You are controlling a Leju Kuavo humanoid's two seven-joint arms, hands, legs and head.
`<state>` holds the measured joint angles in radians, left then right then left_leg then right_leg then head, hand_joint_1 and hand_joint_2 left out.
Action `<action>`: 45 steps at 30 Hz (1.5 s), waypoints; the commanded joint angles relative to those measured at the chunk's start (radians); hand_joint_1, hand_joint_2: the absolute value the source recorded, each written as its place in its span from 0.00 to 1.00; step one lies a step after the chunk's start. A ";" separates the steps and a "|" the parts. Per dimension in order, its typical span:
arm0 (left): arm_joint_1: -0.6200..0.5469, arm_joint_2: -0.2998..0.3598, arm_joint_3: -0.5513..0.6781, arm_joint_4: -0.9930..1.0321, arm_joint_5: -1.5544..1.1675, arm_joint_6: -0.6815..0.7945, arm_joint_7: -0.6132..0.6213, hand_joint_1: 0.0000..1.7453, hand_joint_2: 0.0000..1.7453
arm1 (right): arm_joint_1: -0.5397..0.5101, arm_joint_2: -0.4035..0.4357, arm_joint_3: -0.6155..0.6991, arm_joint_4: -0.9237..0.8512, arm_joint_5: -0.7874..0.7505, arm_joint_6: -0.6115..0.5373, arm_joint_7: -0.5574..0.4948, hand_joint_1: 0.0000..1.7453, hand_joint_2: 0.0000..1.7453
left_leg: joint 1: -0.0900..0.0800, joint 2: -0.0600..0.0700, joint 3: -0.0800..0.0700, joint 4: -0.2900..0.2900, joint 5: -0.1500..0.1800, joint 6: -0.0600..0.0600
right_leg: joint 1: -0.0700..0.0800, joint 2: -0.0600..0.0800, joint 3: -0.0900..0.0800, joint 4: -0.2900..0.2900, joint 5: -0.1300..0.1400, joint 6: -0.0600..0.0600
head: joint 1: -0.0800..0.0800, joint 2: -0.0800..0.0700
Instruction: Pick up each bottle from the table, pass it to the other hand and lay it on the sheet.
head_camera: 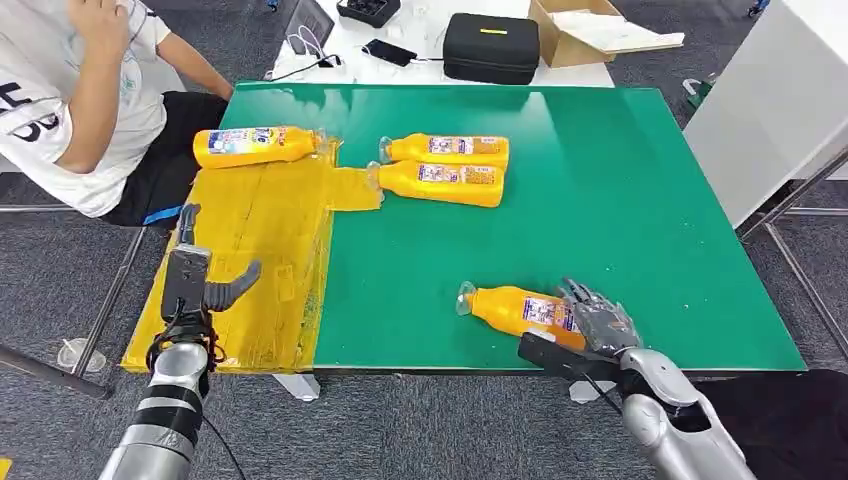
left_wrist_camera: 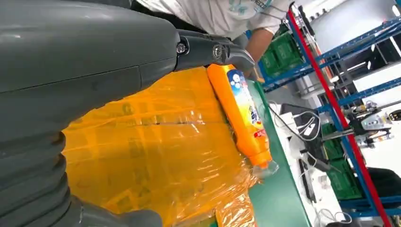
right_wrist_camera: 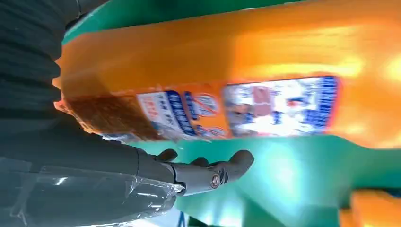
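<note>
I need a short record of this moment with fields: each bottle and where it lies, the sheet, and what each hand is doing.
bottle on sheet: lying at the far end of the yellow sheet
paired bottles: two side by side on the green table, near the sheet's tab
near bottle: lying at the table's front edge
right hand: at the near bottle's base, fingers over it; firm hold not confirmed
left hand: above the sheet, holding nothing
person: seated beyond the sheet

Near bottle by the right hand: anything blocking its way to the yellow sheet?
Nothing visible. The right hand is already at the near bottle, and only bare green table lies between it and the yellow sheet. The left hand hovers over the sheet's near part.
</note>
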<state>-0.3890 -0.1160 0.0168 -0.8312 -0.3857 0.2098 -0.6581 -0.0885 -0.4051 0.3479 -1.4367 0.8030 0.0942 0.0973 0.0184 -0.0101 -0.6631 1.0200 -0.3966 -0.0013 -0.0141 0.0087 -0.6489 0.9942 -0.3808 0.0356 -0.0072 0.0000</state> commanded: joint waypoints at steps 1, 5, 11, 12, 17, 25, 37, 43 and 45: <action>-0.040 -0.007 0.013 0.083 -0.007 -0.002 0.009 0.00 1.00 | -0.027 0.019 -0.063 0.154 -0.015 0.008 0.029 0.00 1.00 | 0.000 0.000 0.004 -0.001 -0.001 0.001 | 0.001 -0.001 0.004 -0.001 -0.001 -0.001 | 0.000 0.000; -0.040 -0.008 0.010 0.084 -0.008 -0.005 0.012 0.00 1.00 | -0.033 0.026 -0.076 0.184 -0.012 0.008 0.038 0.00 1.00 | 0.000 0.000 0.003 -0.001 -0.001 0.001 | 0.001 -0.001 0.003 -0.001 0.000 -0.001 | 0.000 0.000; -0.039 -0.007 0.009 0.084 -0.008 -0.005 0.015 0.00 1.00 | -0.023 0.033 -0.091 0.185 -0.007 0.006 0.047 0.00 1.00 | 0.000 0.000 0.003 -0.001 -0.001 0.001 | 0.001 -0.001 0.003 -0.001 -0.001 -0.001 | 0.000 0.000; -0.041 -0.008 0.010 0.087 -0.006 -0.005 0.015 0.00 1.00 | -0.026 0.037 -0.095 0.195 -0.006 0.009 0.050 0.00 1.00 | 0.001 0.000 0.003 -0.001 -0.001 0.001 | 0.001 -0.001 0.003 -0.001 0.000 -0.001 | 0.000 0.000; -0.046 -0.011 0.007 0.092 -0.007 -0.001 0.012 0.00 1.00 | -0.034 0.047 -0.103 0.226 -0.022 0.019 0.042 0.00 1.00 | 0.000 0.000 0.003 -0.001 -0.001 0.001 | 0.001 0.000 0.003 -0.001 0.000 -0.001 | 0.000 0.000; -0.066 -0.011 0.006 0.117 0.003 0.001 0.001 0.00 1.00 | -0.054 0.068 -0.124 0.278 -0.074 0.012 -0.012 0.86 1.00 | 0.001 0.000 0.005 -0.001 -0.001 0.001 | 0.002 -0.001 0.005 -0.002 0.000 -0.001 | 0.000 0.000; -0.092 -0.018 -0.003 0.154 0.022 -0.016 -0.008 0.00 1.00 | -0.070 0.119 -0.147 0.323 -0.149 -0.036 -0.131 1.00 1.00 | 0.001 0.000 0.010 -0.001 -0.001 0.001 | 0.002 -0.002 0.010 -0.002 -0.001 -0.002 | 0.000 0.000; -0.096 -0.023 -0.005 0.157 0.026 -0.018 -0.008 0.00 1.00 | -0.080 0.157 -0.163 0.332 -0.162 -0.071 -0.156 1.00 1.00 | 0.001 0.002 0.010 -0.001 -0.002 0.001 | 0.002 0.000 0.008 -0.002 -0.001 -0.002 | 0.000 0.000; -0.096 -0.023 -0.005 0.157 0.026 -0.018 -0.008 0.00 1.00 | -0.080 0.157 -0.163 0.332 -0.162 -0.071 -0.156 1.00 1.00 | 0.001 0.002 0.013 -0.001 -0.003 0.001 | 0.002 -0.001 0.012 -0.002 -0.002 -0.002 | 0.000 0.000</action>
<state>-0.4387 -0.1392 0.0160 -0.7500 -0.3632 0.1949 -0.6672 -0.1472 -0.3174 0.2014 -1.2016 0.6451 0.0236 -0.0549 0.0185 -0.0086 -0.6580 1.0200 -0.3969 -0.0010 -0.0137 0.0090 -0.6451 0.9940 -0.3804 0.0355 -0.0072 0.0000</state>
